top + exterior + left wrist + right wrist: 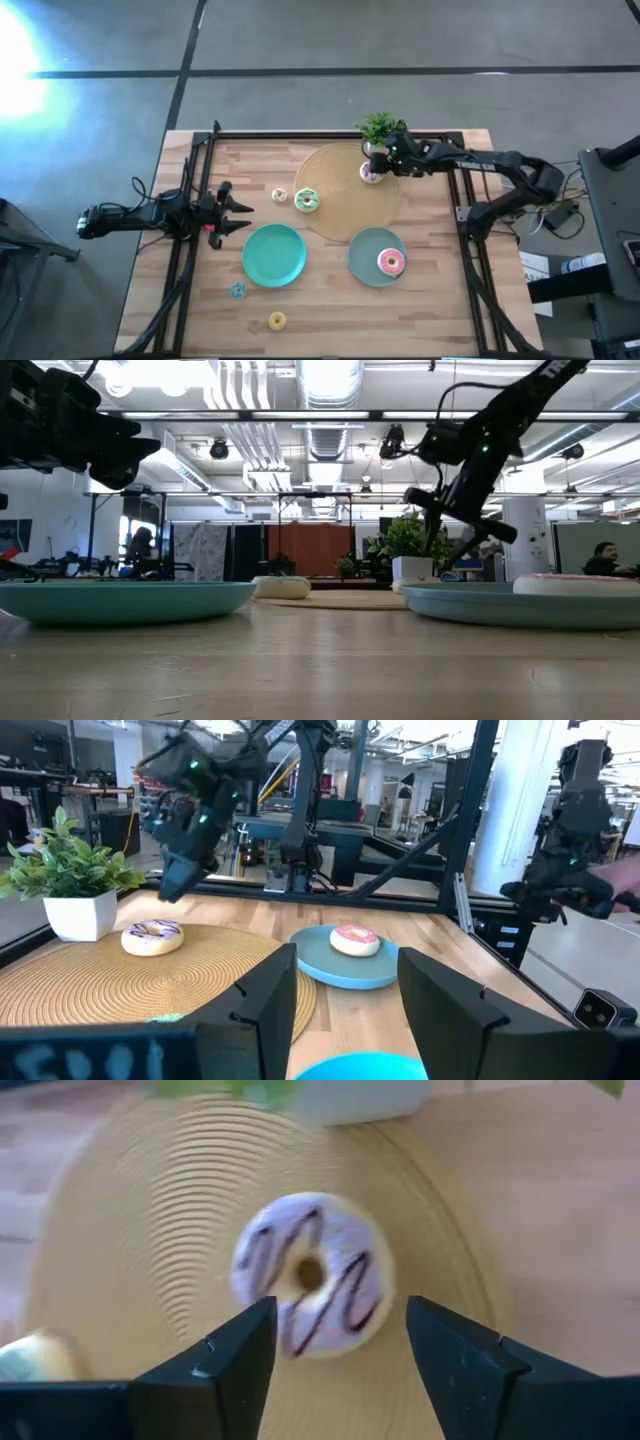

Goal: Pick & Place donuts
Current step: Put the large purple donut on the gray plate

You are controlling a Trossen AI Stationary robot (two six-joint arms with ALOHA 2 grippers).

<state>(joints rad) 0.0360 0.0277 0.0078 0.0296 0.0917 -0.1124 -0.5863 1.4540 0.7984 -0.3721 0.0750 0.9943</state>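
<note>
My right gripper [340,1335] is open and hangs over the far right part of the round tan mat [345,215]. It points down at a white donut with dark stripes [310,1275] that lies flat on the mat, and its fingers stand apart above the donut without touching it. The same donut [371,172] lies beside the potted plant. A green-iced donut [306,200] rests on the mat's left part, with a tiny cream one [279,195] beside it. A pink donut [390,262] lies on the grey-green plate [365,262]. My left gripper [345,985] is open and waits at the table's left.
A potted plant [378,130] stands at the mat's far edge, close beside my right gripper. A teal plate [274,254] sits near the middle of the table. A tiny blue donut [237,290] and a yellow one [277,321] lie on bare wood near the front edge.
</note>
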